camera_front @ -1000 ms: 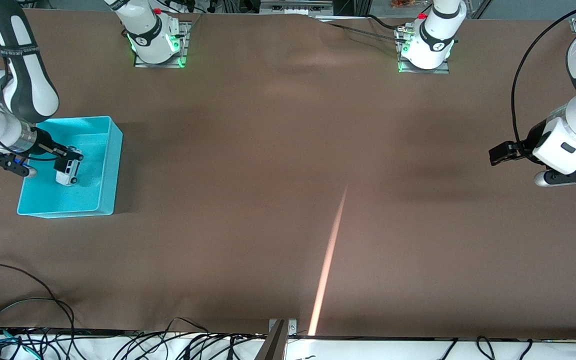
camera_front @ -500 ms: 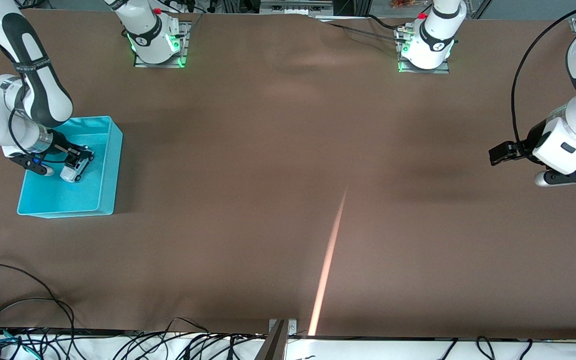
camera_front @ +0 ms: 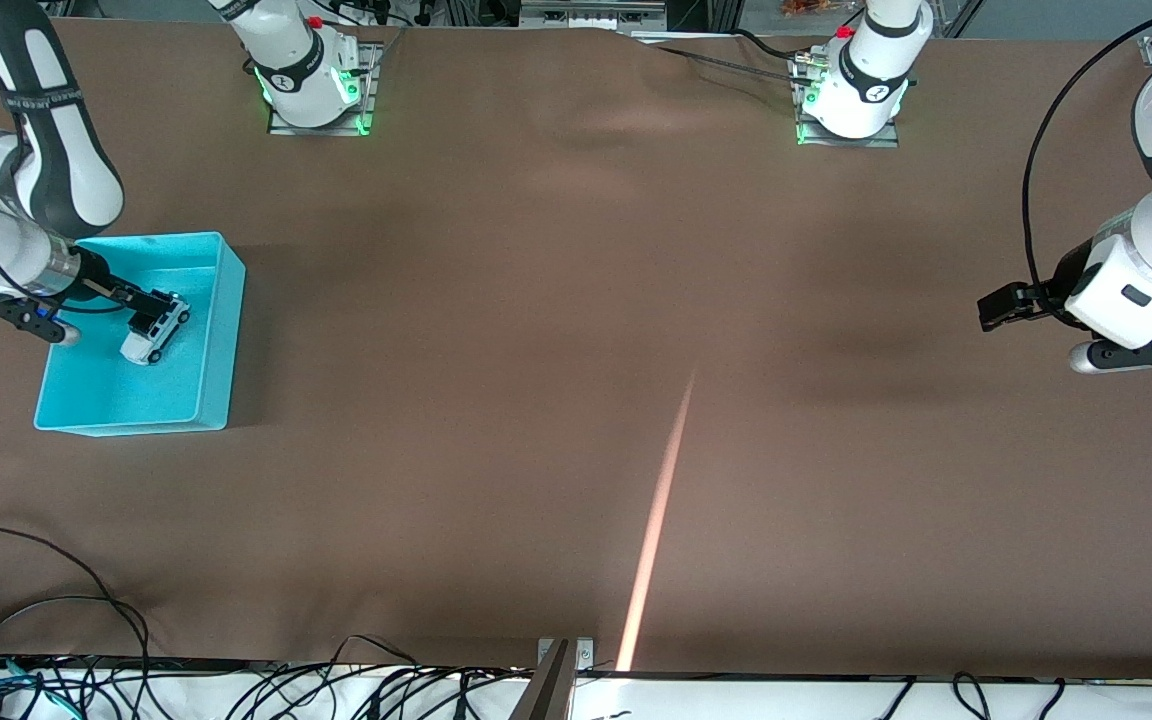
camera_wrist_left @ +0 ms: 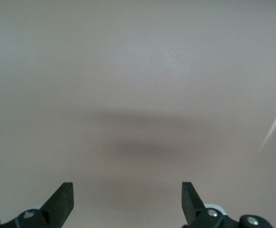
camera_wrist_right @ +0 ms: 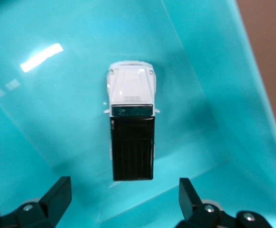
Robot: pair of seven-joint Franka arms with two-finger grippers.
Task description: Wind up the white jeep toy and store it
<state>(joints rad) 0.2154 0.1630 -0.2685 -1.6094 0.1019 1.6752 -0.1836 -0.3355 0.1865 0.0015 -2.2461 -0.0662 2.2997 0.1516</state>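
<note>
The white jeep toy (camera_front: 149,340) (camera_wrist_right: 131,128), white with a black roof, sits on its wheels inside the cyan bin (camera_front: 224,330) (camera_wrist_right: 214,95) at the right arm's end of the table. My right gripper (camera_front: 148,318) (camera_wrist_right: 123,199) hangs open just above the jeep's rear, and its fingers (camera_wrist_right: 57,197) stand apart on either side without touching it. At the left arm's end, the left gripper (camera_front: 994,306) (camera_wrist_left: 127,199) waits open over the bare brown cloth.
The bin's walls surround the right gripper. The brown cloth (camera_front: 576,350) covers the whole table, with a pale streak of light (camera_front: 658,510) across it. Cables (camera_front: 36,640) lie along the edge nearest the front camera.
The right gripper has opened and let go of the jeep, which now rests in the bin. The right arm has shifted slightly. The left arm has not moved.
</note>
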